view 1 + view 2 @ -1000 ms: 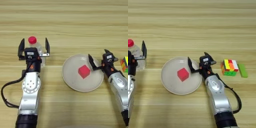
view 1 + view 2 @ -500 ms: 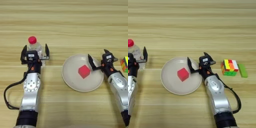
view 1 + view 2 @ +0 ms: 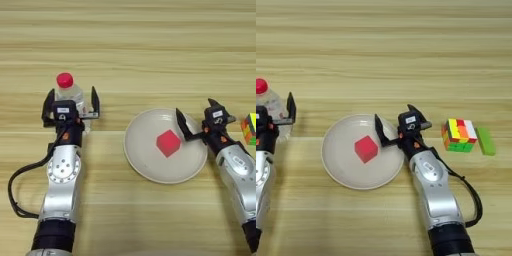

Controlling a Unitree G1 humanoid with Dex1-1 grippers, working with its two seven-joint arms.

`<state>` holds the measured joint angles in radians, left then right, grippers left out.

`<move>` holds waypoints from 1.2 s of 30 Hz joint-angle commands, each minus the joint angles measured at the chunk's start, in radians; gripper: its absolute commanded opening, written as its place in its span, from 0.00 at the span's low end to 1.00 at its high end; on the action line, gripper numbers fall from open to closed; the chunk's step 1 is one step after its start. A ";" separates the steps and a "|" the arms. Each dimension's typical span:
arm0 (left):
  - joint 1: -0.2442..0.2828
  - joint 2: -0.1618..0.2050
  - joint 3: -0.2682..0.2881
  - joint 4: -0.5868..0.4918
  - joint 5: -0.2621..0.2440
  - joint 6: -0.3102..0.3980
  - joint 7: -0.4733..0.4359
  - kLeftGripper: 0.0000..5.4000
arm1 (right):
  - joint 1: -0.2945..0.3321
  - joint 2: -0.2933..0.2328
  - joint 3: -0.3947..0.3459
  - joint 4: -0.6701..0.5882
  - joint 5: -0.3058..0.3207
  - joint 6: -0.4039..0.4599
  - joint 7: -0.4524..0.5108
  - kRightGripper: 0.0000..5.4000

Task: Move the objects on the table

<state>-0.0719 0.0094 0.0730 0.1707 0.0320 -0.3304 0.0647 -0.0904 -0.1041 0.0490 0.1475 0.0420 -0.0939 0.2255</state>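
**Bottle between spread fingers, cube beside an open tool: where a slip could start**

The clear bottle with the red cap (image 3: 68,92) stands upright on the counter (image 3: 150,45) at about nine o'clock from the cream plate (image 3: 145,167), well apart from it. The left tool (image 3: 70,104) sits at the bottle's six o'clock side, its two black fingers spread to either side of the bottle's body; whether either finger touches the plastic cannot be told. The bottle is light and tall for its base, so I judge that a finger closing off-centre, or the arm nudging forward, could tip it toward twelve o'clock or skate it out of the gap. A hard squeeze on thin plastic could also make it pop free.

The red cube (image 3: 168,143) lies inside the plate, a little to the three o'clock side of its middle. The right tool (image 3: 198,122) hangs over the plate's three o'clock rim, fingers spread, one reaching in over the plate near the cube, not pinching anything. A low sweep there could catch the rim and drag or flip the plate, carrying the cube with it.

At three o'clock of that tool stands a multicoloured cube (image 3: 459,134), with the flat green block (image 3: 486,140) just beyond it. A wide swing of the right forearm might knock both.
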 commanded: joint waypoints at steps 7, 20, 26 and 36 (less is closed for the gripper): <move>-0.006 -0.003 -0.003 -0.011 -0.019 -0.016 -0.017 0.87 | -0.003 0.004 0.000 0.010 0.000 -0.002 -0.001 1.00; -0.014 0.000 -0.005 0.025 -0.027 -0.026 -0.028 0.66 | -0.002 0.004 -0.001 -0.003 0.001 -0.001 -0.003 1.00; -0.014 0.003 -0.007 0.029 -0.034 -0.028 -0.035 0.57 | -0.001 0.004 0.001 -0.002 -0.001 -0.003 -0.003 1.00; 0.056 -0.001 -0.055 -0.208 -0.030 0.022 -0.059 0.55 | 0.048 0.003 0.079 -0.115 0.020 -0.026 0.083 1.00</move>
<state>-0.0146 0.0105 0.0319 0.0410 -0.0032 -0.3208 0.0140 -0.0580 -0.1044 0.1048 0.0745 0.0447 -0.1183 0.2790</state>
